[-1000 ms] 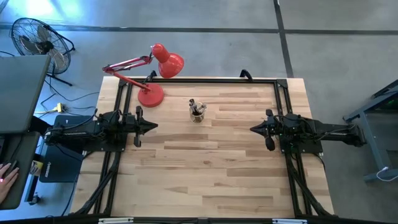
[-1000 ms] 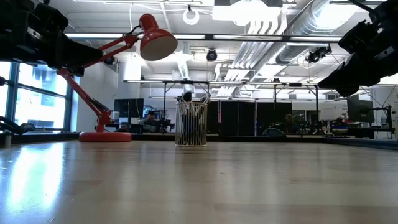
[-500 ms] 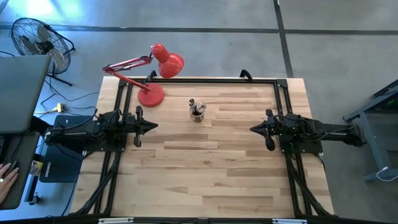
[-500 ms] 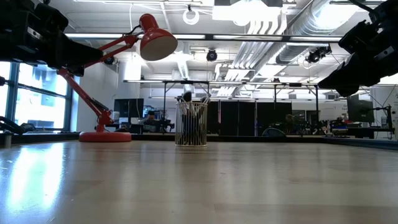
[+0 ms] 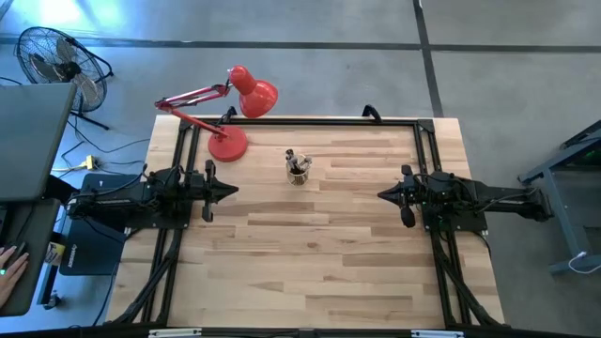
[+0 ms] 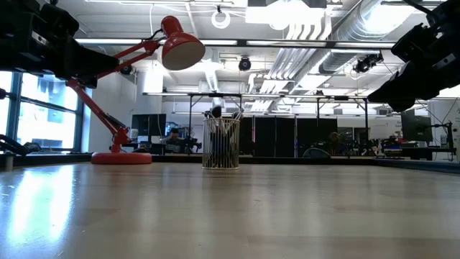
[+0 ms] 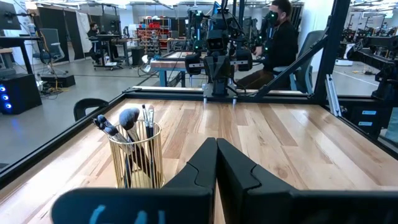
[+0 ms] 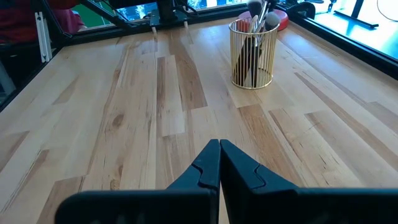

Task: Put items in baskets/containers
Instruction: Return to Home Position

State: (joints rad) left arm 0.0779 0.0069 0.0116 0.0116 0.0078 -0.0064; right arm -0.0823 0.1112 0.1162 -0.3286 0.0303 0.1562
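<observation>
reviewing the table [image 5: 310,263], you will find every visible brush [image 7: 127,117] standing upright in one gold wire holder [image 5: 299,175], heads showing above its rim; the exact count cannot be read. the holder sits on the wood near the table's far edge, about midway along it and slightly toward the left arm's side, well apart from both arms. a red desk lamp [image 5: 228,143] has its base at the far left corner, near the holder but not touching it, and its shade reaches out past the far edge. your left gripper [image 5: 231,191] hangs by the left edge, midway between the near and far edges, tips pointing at the table's centre; its fingers are pressed together with nothing between them. your right gripper [image 5: 381,194] mirrors it by the right edge, fingers likewise closed tip to tip and empty. the two face each other across the middle, well apart, and the low view shows both arms raised off the surface. off the table, a floor fan [image 5: 56,56] stands beyond the far left corner, and a person [image 7: 280,37] sits behind the right arm.
</observation>
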